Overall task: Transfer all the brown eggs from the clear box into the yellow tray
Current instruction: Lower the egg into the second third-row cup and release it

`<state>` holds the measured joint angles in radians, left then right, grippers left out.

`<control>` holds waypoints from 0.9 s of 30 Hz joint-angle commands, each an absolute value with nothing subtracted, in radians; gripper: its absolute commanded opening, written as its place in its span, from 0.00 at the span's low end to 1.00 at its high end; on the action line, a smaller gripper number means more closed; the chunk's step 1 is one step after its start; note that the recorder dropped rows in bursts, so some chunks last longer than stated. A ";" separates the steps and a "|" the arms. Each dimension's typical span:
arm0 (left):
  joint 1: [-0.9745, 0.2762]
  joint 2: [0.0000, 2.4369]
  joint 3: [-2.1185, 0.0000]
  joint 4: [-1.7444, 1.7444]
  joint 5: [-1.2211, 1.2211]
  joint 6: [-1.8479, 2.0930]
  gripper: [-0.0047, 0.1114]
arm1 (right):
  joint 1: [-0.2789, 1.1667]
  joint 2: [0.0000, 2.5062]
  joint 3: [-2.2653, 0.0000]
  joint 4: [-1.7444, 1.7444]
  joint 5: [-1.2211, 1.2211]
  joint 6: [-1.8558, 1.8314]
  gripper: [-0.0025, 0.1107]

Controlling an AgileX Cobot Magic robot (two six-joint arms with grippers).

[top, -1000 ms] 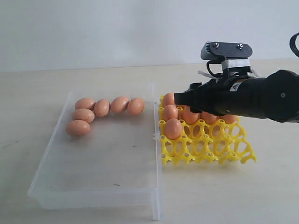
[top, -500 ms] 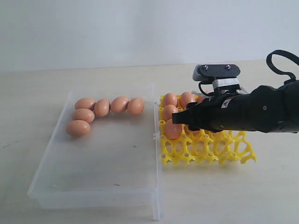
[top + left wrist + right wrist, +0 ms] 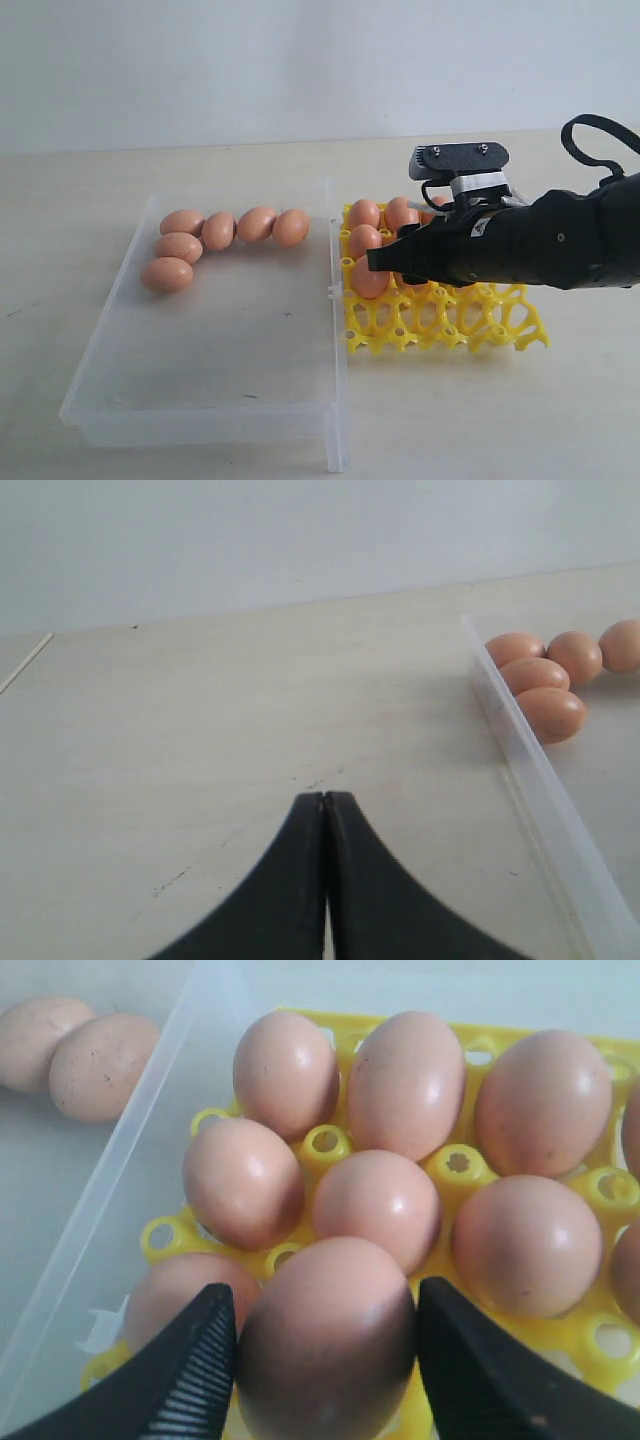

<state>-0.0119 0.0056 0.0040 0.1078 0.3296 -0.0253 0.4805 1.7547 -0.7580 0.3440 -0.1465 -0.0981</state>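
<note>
Several brown eggs (image 3: 218, 231) lie in an L along the far left of the clear box (image 3: 200, 420). More brown eggs (image 3: 380, 1205) fill cups at the box-side end of the yellow tray (image 3: 450, 325). My right gripper (image 3: 385, 262) hangs low over the tray's third row, shut on one brown egg (image 3: 325, 1335) that sits between both fingers, next to an egg in the tray's edge cup (image 3: 370, 278). In the exterior view the arm hides the held egg. My left gripper (image 3: 325, 798) is shut and empty over bare table, outside the box wall (image 3: 540, 790).
The near half of the clear box holds no eggs. The yellow tray's front rows (image 3: 470, 335) have open cups. The box's right wall (image 3: 335, 330) stands close against the tray. A plain pale wall runs behind the table.
My right gripper has come down with the egg in it, mostly in the first half second. The eggs in the box have not moved.
</note>
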 commanded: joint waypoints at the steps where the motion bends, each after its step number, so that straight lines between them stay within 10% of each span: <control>1: -0.011 0.000 0.000 0.105 0.316 -0.030 0.04 | 0.475 1.753 -0.754 0.329 -0.164 -0.105 0.05; 13: -0.011 0.000 0.000 0.105 0.316 -0.030 0.04 | 0.475 1.753 -0.754 0.329 -0.164 -0.105 0.52; 27: -0.011 0.000 0.000 0.105 0.316 -0.030 0.04 | 0.478 1.705 -0.761 0.341 -0.146 -0.105 0.54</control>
